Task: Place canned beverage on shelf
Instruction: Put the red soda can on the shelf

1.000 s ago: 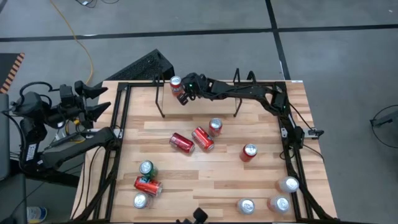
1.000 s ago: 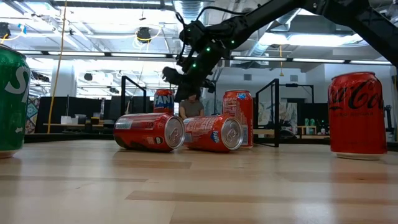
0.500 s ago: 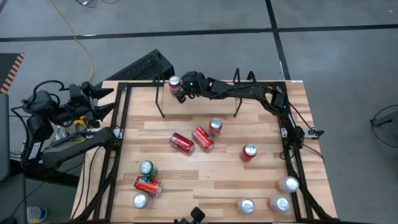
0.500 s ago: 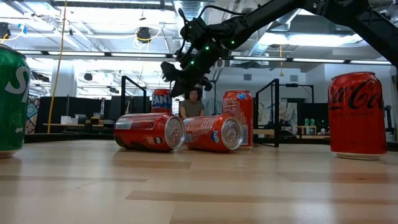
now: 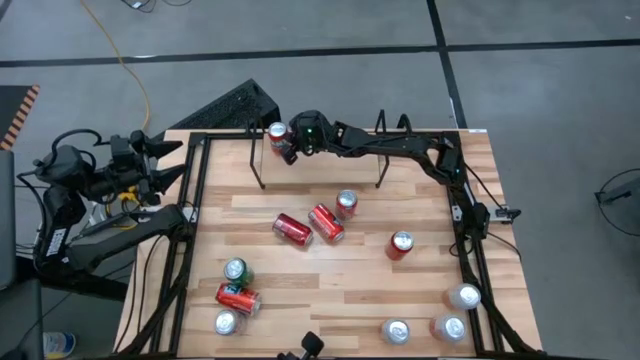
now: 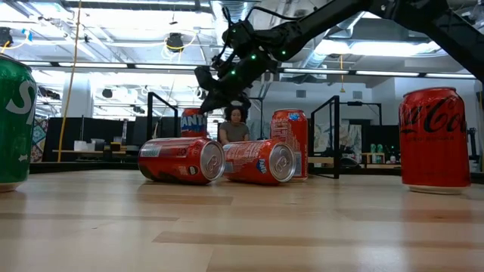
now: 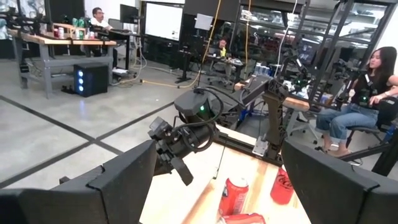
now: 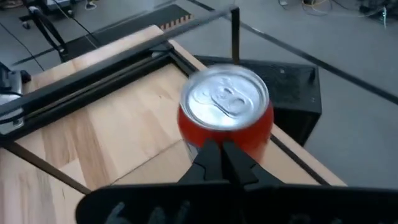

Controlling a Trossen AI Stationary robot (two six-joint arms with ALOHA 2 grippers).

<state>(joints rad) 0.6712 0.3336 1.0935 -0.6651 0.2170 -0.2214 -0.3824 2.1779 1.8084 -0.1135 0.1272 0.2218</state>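
A red canned beverage (image 5: 277,133) (image 8: 225,106) with a silver top stands upright at the table's far left, inside the thin black rod shelf (image 5: 381,165). The lying cans hide its foot in the low view. My right gripper (image 5: 289,143) (image 8: 224,152) is shut, and its tips are at the can's side that faces the table's right. The arm reaches across from the right. My left gripper (image 5: 165,160) (image 7: 217,186) waits open off the table's left edge, level and holding nothing. My right gripper meets the can's side wall (image 8: 219,138) with its shut fingertips (image 8: 211,155), on the side toward the table's right. The fingers slant down from the right. The can stands upright and is not pinched.
Two red cans (image 5: 292,228) (image 5: 326,222) lie mid-table, with upright cans (image 5: 346,204) (image 5: 400,244) beside them. A green can (image 5: 236,270) and several more cans stand along the near edge. Black rails (image 5: 195,200) edge the table. People sit in the room behind.
My right gripper, staying shut, has tipped and swung its tips toward the table's far left corner. The red can has slid a little toward the left with it and now stands upright.
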